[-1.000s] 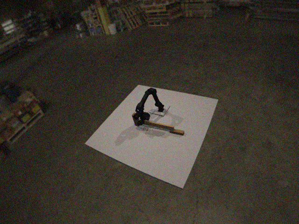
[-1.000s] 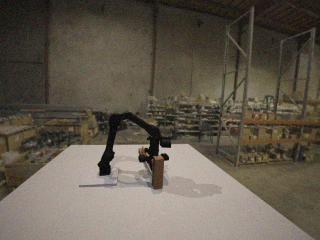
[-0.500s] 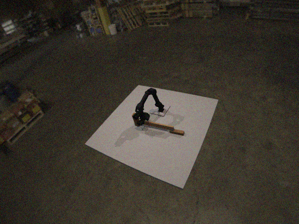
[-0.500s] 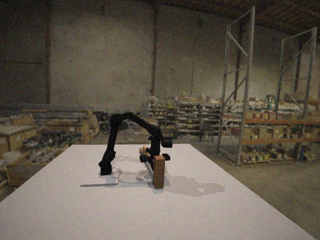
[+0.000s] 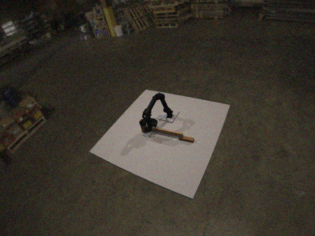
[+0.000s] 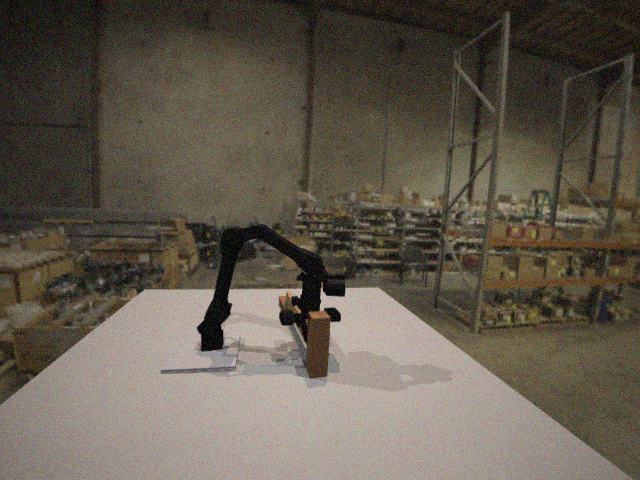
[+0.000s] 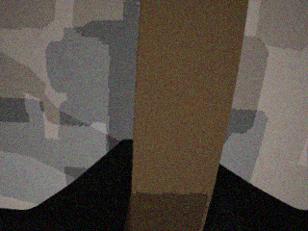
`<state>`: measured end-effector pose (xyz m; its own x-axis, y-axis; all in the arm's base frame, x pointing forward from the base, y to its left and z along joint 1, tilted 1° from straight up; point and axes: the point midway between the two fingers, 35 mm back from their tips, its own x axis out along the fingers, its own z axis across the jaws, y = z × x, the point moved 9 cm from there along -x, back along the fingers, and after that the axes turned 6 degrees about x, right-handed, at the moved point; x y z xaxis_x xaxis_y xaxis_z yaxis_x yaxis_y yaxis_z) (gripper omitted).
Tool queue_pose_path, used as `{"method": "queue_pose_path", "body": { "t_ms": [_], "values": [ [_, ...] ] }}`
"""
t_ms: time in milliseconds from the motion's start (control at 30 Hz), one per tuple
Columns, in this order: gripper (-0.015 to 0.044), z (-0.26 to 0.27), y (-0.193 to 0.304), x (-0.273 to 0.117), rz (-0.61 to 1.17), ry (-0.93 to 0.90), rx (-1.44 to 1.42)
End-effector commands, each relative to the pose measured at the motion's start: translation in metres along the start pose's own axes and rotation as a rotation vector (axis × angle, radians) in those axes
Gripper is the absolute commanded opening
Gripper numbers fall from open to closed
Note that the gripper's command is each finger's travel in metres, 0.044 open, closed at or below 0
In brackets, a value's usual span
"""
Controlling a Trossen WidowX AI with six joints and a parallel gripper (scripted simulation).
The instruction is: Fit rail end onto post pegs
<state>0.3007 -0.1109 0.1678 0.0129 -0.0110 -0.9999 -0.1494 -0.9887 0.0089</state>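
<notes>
The long wooden rail [image 5: 168, 132] [image 7: 192, 90] runs from the low footboard block [image 5: 188, 139] toward the short upright wooden post [image 6: 317, 343] [image 5: 143, 129]. My gripper [image 5: 150, 127] [image 6: 309, 316] [image 7: 153, 150] is shut on the rail at its near end, right beside the post. In the wrist view the rail fills the middle, with a black finger on each side and a darker band across it near the bottom. The pegs and the holes are hidden, so I cannot tell how far the rail end sits on the post.
The arm's base stands on a thin grey plate [image 5: 166, 118] [image 6: 199, 369] behind the rail. Everything rests on a white table top [image 5: 165, 164] [image 6: 361, 423]. Tall metal racks [image 6: 491, 155] and warehouse shelves stand far off.
</notes>
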Motion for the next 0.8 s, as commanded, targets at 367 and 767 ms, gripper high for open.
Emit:
{"method": "queue_pose_path", "body": {
  "t_ms": [367,767],
  "values": [
    [0.0367,0.0,0.0,0.0,0.001,0.0,0.0],
    [0.044,0.003,-0.028,-0.028,-0.001,0.002,-0.003]
  ]
}}
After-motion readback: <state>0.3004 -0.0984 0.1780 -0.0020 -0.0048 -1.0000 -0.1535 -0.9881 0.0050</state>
